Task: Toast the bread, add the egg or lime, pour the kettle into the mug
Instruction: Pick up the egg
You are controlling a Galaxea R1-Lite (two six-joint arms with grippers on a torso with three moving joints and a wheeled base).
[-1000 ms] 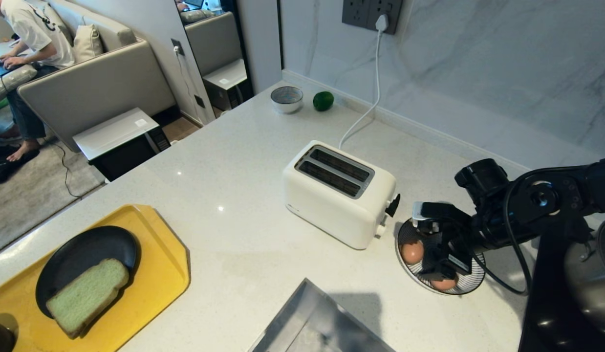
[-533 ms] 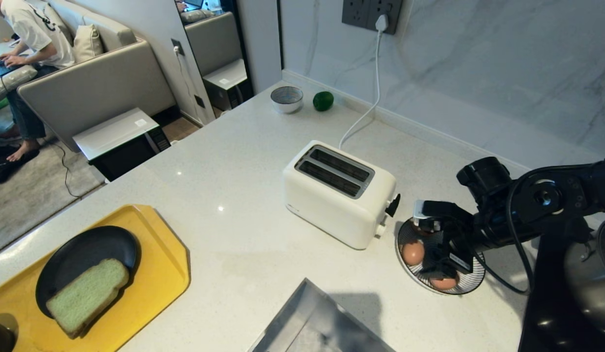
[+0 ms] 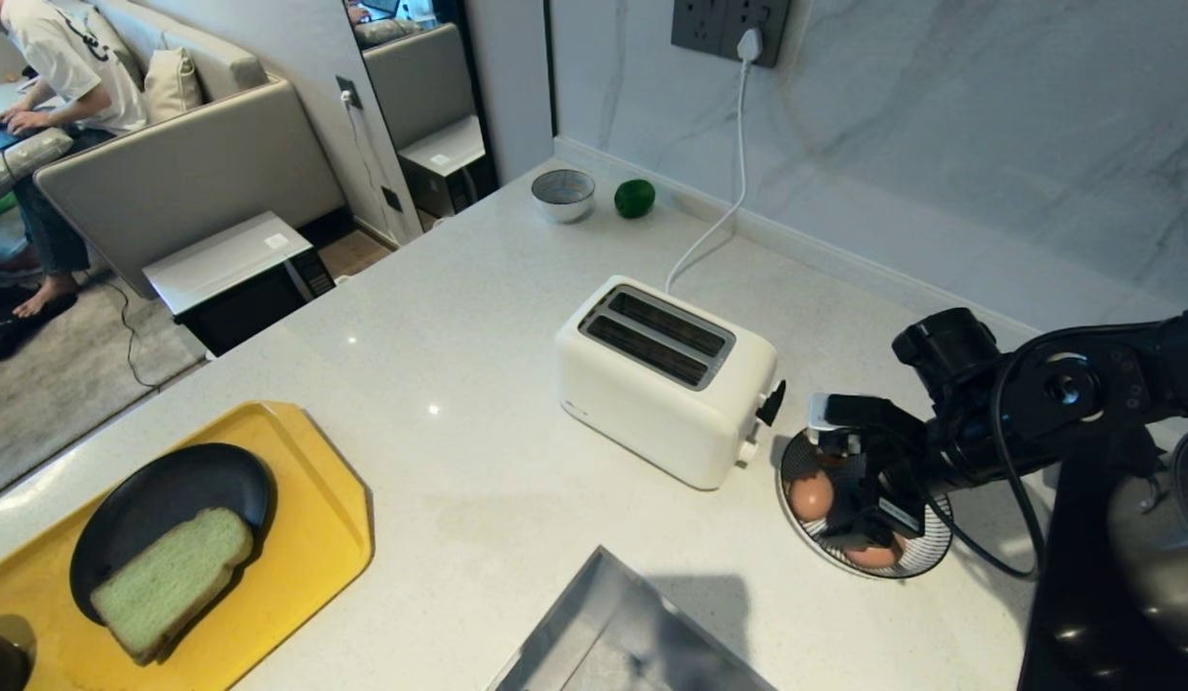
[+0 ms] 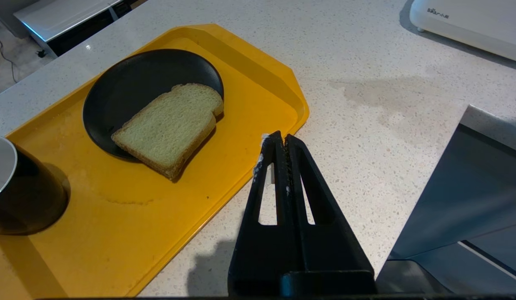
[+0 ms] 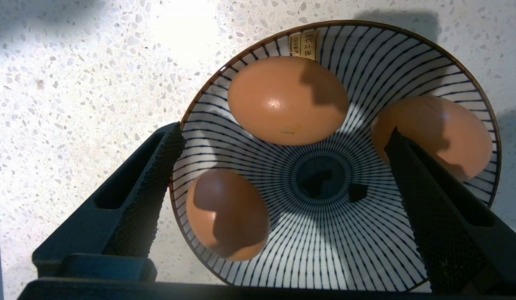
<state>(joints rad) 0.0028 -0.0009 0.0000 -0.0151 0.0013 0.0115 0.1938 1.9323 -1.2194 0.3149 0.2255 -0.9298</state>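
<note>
A: Three eggs point(image 5: 286, 100) sit in the striped bowl point(image 5: 345, 250) at the lower right of the head view, and the right gripper point(image 5: 283, 166) hangs straight over them, spread wide, holding nothing.

B: So the egg step is in hand, I'd say. What about the bread point(image 3: 170, 581)?

A: It lies on the black plate point(image 3: 186, 480) on the yellow tray point(image 3: 316, 537), lower left of the frame, and both toaster point(image 3: 666, 379) slots at the centre look empty. Toasting seems not yet done.

B: And the left gripper point(image 4: 279, 143)?

A: Clenched tight on nothing, parked over the counter point(image 3: 460, 461) just beside the tray's edge. A dark cup point(image 4: 20, 187) stands at the left edge of its view, on the tray; likely the mug, though I can't see a tea-bag string.

B: Next move?

A: Probably dropping the right one lower and centring it on a single egg. One finger point(image 5: 429, 200) already overlaps the right-hand egg from this angle, and the bowl's rim crowds the other, so it needs a careful line and a gentle squeeze; shells crack.

B: Further back?

A: Upper middle of the frame, a small grey bowl point(image 3: 562, 192) with the lime point(image 3: 634, 198) just beside it, near the wall. No kettle that I can make out. A person point(image 3: 57, 77) sits on a sofa at the upper left.
</note>
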